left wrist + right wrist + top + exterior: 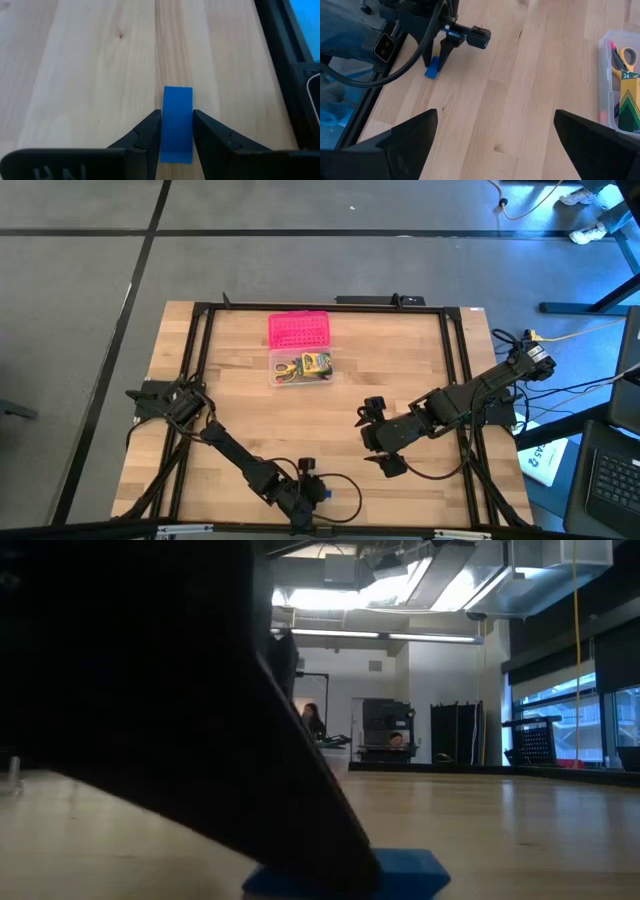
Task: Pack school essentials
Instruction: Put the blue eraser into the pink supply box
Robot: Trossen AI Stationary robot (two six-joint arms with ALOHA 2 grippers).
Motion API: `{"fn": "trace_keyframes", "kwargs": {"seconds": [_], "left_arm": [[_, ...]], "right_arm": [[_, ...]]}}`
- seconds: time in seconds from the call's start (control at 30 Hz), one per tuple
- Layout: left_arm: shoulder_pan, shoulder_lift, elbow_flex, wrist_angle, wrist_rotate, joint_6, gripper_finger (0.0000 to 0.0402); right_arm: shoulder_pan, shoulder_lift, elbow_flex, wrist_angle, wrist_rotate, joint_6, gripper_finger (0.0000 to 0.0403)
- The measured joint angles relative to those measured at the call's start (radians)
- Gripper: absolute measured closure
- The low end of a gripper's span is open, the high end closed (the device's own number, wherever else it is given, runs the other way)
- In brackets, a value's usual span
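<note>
Only a little writing can be read: the number 24 on the green-yellow crayon box (630, 102), which lies in the clear plastic box (300, 368) together with the yellow-handled scissors (626, 56). The pink lid (298, 330) lies just beside this box, at its 12 o'clock side in the high view.

The desk (330, 410) is of light wood planks with a black frame around it; the floor beyond is grey. In the low view the room behind has ceiling lights, dark furniture and a person far off.

The left tool (176, 131) is low at the 6 o'clock edge of the desk, and its fingers are pinching the tiny blue eraser (177, 122), which lies flat on the wood. The right tool (372, 435) hangs at about 4 o'clock from the desk centre, its fingers spread wide and holding nothing.

In the low view a dark arm hides most of the left half, and the eraser shows only partly under it. Other things inside the box are too small to tell.
</note>
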Motion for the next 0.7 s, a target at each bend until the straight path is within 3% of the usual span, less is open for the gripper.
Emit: {"fn": "trace_keyframes", "kwargs": {"seconds": [0.5,0.7], "left_arm": [[0.048,-0.147,0.003,-0.210,-0.025,-0.048,0.0297],[0.057,-0.173,0.004,-0.238,0.074,-0.009,0.0296]], "right_arm": [[0.000,0.000,0.000,0.001,0.000,-0.002,0.0004],[0.000,0.000,0.000,0.000,0.000,-0.002,0.0004]]}}
